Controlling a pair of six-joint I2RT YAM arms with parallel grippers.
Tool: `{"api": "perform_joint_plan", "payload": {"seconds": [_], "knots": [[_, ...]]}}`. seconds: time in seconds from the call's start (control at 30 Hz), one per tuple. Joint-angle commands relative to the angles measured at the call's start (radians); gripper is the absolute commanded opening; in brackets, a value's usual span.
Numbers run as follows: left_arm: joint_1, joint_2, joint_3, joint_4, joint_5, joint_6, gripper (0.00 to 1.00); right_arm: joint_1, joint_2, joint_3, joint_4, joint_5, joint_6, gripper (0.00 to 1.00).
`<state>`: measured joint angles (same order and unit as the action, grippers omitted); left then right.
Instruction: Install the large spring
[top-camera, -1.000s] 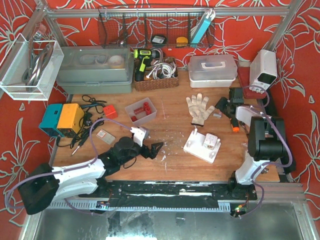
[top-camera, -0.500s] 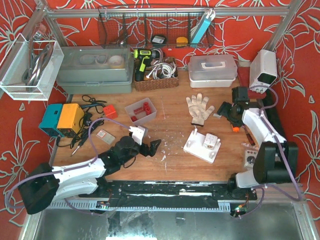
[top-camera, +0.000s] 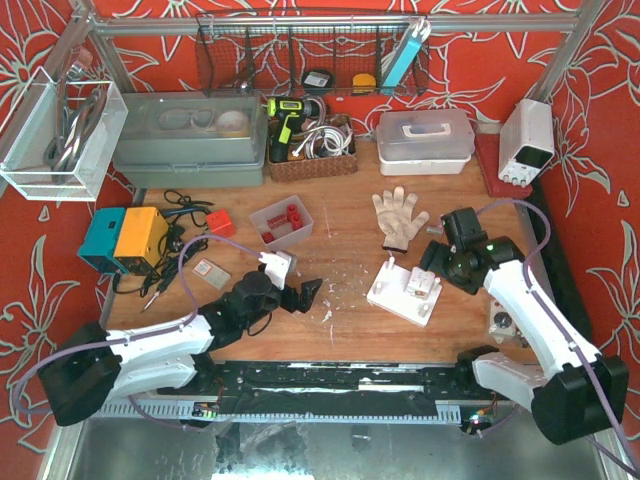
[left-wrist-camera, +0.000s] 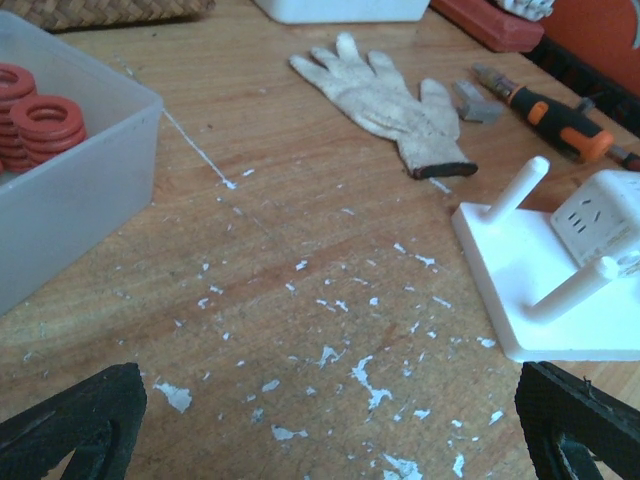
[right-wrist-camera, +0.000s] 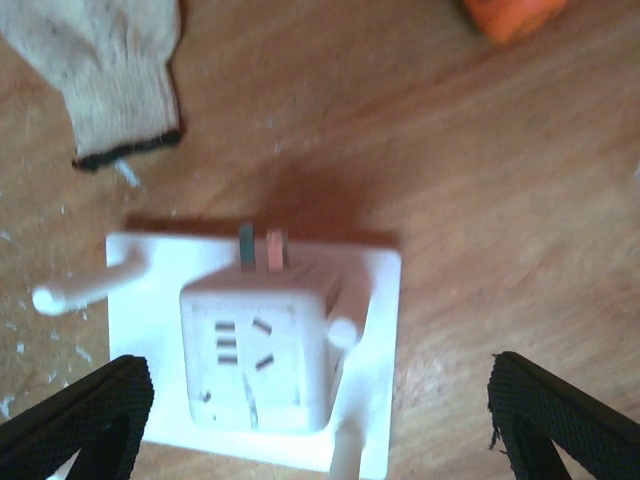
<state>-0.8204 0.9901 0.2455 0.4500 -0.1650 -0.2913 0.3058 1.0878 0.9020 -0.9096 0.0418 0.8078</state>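
Wooden desk (top-camera: 340, 250), flecked white. Low over it, left jaws spread wide, empty, left of white pegged plate (top-camera: 385, 290). Above plate, right jaws wide apart too, gripping nothing. In both wrist views: socket face of white cube (right-wrist-camera: 258, 345) on the plate. In left wrist and top views: red rings (left-wrist-camera: 45, 110) in tub (left-wrist-camera: 80, 200). Large spring not made out anywhere.

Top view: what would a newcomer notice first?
The red flowered walls, then the white pegged plate carrying a socket cube right of centre, with the right pincer open above it. A pale glove lies behind it; a teal and yellow box sits far left.
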Motion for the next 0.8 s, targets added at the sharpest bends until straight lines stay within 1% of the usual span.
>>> {"api": "perform_joint_plan", "payload": {"seconds": [0.0,0.07,0.13,0.37,0.47,0.6,0.67,0.77], "knots": [[-0.008,0.027,0.024,0.007,-0.016,-0.003,1.0,0.062,-0.051,-0.074,0.025,-0.025,0.089,0.89],[-0.008,0.028,0.024,0.006,-0.015,-0.003,1.0,0.08,-0.045,-0.081,0.048,-0.036,0.084,0.86],[-0.008,0.029,0.023,0.007,-0.014,-0.002,1.0,0.107,-0.03,-0.078,0.057,-0.027,0.086,0.85],[-0.007,0.028,0.023,0.014,0.003,0.002,1.0,0.176,0.04,-0.091,0.093,0.026,0.098,0.89],[-0.008,0.018,0.007,0.065,0.086,0.019,1.0,0.196,0.064,-0.09,0.099,0.065,0.101,0.89],[-0.008,0.021,-0.023,0.168,0.269,0.035,1.0,0.204,0.102,-0.097,0.112,0.081,0.108,0.89],[-0.008,0.03,-0.024,0.185,0.313,0.036,1.0,0.212,0.115,-0.112,0.131,0.064,0.12,0.89],[-0.01,0.044,-0.017,0.186,0.322,0.038,1.0,0.232,0.138,-0.12,0.149,0.058,0.139,0.88]]}}
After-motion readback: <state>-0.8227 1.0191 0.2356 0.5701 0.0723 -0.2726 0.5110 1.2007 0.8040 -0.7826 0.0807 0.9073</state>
